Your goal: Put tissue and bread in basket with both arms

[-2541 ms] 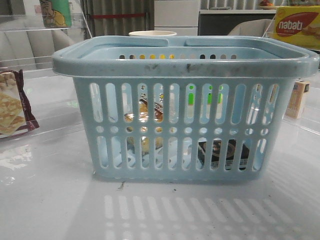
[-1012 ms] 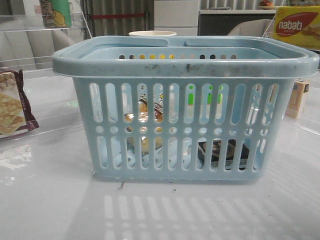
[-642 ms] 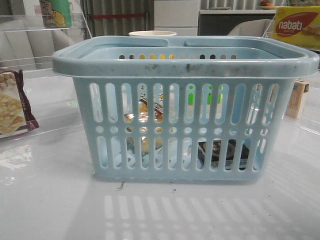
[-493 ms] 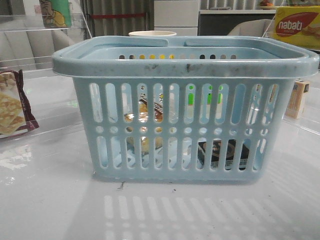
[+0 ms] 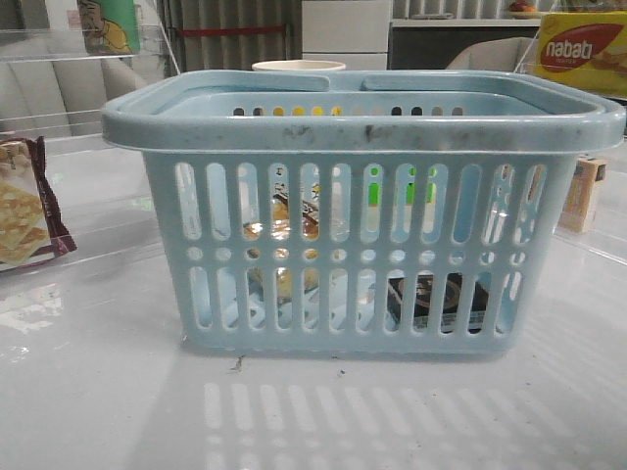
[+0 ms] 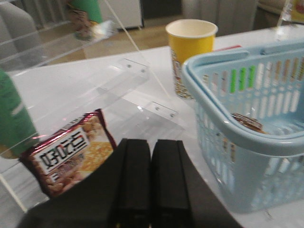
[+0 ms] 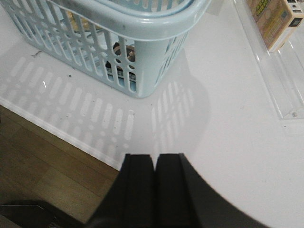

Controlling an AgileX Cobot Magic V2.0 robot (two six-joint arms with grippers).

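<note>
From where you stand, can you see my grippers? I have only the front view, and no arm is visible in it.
Observer: Yes. The left gripper is shut and empty, beside the basket, on the side of the cracker packet.
Operator: And the right one?
Observer: The right gripper is also shut and empty, above the table edge, outside the basket's corner.
Operator: What is behind the basket? I see only a pale rim there.
Observer: A yellow paper cup, upright, close to the basket's far wall.

glossy white table [image 5: 98, 411], wooden floor [image 7: 42, 180], white cabinet [image 5: 345, 29]
</note>
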